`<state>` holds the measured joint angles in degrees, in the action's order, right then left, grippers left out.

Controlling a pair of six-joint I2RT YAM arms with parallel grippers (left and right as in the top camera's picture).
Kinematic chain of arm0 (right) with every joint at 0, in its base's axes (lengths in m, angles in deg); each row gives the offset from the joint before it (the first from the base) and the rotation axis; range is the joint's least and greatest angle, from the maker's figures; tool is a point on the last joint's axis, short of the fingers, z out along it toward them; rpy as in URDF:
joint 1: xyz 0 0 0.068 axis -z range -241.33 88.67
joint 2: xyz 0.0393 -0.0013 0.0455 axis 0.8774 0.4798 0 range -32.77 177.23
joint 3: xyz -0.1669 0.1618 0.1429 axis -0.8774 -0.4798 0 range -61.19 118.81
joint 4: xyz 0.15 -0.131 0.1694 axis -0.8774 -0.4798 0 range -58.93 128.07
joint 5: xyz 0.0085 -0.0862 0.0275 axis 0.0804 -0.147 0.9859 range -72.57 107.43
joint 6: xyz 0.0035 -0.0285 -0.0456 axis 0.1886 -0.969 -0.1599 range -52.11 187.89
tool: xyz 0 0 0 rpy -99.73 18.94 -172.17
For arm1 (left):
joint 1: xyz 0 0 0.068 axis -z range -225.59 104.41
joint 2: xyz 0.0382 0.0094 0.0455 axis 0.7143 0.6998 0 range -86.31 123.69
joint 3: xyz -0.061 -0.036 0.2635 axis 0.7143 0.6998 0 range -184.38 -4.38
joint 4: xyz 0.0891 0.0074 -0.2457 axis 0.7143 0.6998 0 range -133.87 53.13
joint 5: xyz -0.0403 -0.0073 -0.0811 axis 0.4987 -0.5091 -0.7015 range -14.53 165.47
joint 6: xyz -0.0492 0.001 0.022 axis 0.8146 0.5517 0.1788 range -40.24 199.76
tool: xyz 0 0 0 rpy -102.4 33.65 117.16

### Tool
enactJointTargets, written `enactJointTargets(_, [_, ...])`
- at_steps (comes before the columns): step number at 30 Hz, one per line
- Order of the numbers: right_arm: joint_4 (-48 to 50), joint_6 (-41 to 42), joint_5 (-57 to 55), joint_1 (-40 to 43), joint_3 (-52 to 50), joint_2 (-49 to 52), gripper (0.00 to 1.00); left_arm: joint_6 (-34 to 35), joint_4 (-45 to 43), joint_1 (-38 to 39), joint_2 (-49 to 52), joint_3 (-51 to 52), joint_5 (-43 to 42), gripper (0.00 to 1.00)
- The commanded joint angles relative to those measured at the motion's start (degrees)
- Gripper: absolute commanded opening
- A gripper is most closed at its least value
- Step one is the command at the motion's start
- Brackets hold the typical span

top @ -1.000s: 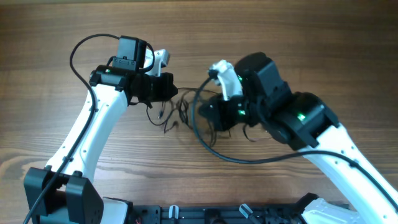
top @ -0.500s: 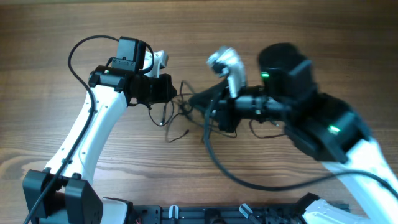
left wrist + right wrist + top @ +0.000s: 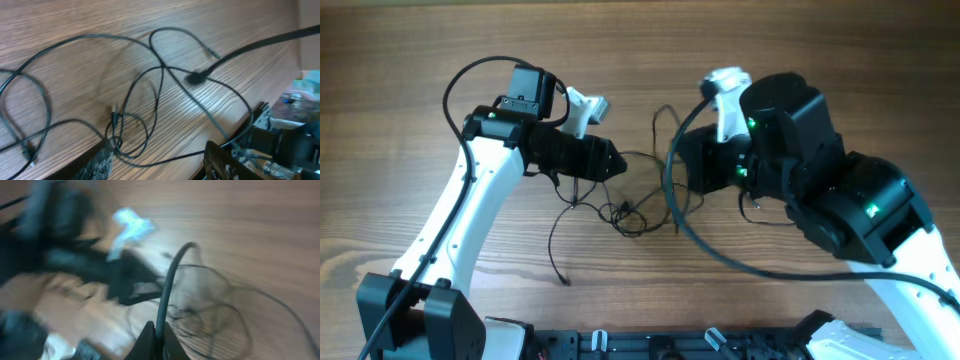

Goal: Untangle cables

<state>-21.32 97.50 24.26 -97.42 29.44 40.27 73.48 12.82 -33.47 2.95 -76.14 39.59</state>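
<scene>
From where I stand, the cables (image 3: 630,205) lie in a loose tangle on the worktop (image 3: 820,60). They draw into a small knot (image 3: 117,131) in the gap between the two arms.

The left fingers (image 3: 608,162) hang just beside that knot, on the side away from the robot's base. They are spread apart with nothing between them. Through the left wrist camera the knot sits on the wood ahead of the two tips, closer to one than the other.

The right fingers (image 3: 155,336) are pressed together and a dark strand rises out of the pinch, so I take it they grip one of the cables. That view is too blurred to tell which cord it is. They stand farther from the knot than the left fingers do, also on its side away from the base.

The tangle is stretched roughly along the line between the arms. One loose tail (image 3: 560,262) curls away from the knot toward the base on the left arm's side.

To my eye the left arm is the one placed to act. The knot lies just below and ahead of its open fingers. A short drop onto a strand there, then a pull away from the knot against the right arm's hold, looks like what would open the loops.
</scene>
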Motion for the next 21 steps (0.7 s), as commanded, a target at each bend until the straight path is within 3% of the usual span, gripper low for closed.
enactJointTargets(1, [-0.68, 6.16, -10.1, 4.39, 0.5, -0.31, 0.04, -3.19, 2.34, 0.98, -0.63, 0.33, 2.19, 0.6])
enactJointTargets(5, [-0.87, 4.39, -4.85, 11.26, 0.5, -0.28, 0.04, -18.62, 8.61, 5.99, -0.63, 0.33, -6.27, 0.68])
enactJointTargets(7, [-0.66, 2.21, -1.27, 13.92, 0.5, -0.28, 0.04, -20.57, 8.52, 8.92, -0.61, 0.72, -6.47, 0.75])
enactJointTargets(14, [-0.92, -0.2, 2.67, 17.7, 0.5, -0.28, 0.04, -20.31, -1.46, 18.27, 1.29, 6.91, -4.79, 0.79])
enactJointTargets(18, [-0.9, -1.11, 3.63, 17.7, 0.5, -0.28, 0.04, -17.84, -5.44, 21.92, 5.31, 8.79, 2.36, 0.79])
enactJointTargets(20, [-0.92, -1.14, 3.63, 17.7, 0.5, -0.28, 0.04, -15.69, -7.52, 22.29, 7.02, 8.79, 4.66, 0.77])
enactJointTargets(21, [-0.94, -1.14, 3.63, 17.7, 0.5, -0.28, 0.04, -15.52, -8.57, 22.27, 7.63, 8.79, 4.7, 0.64])
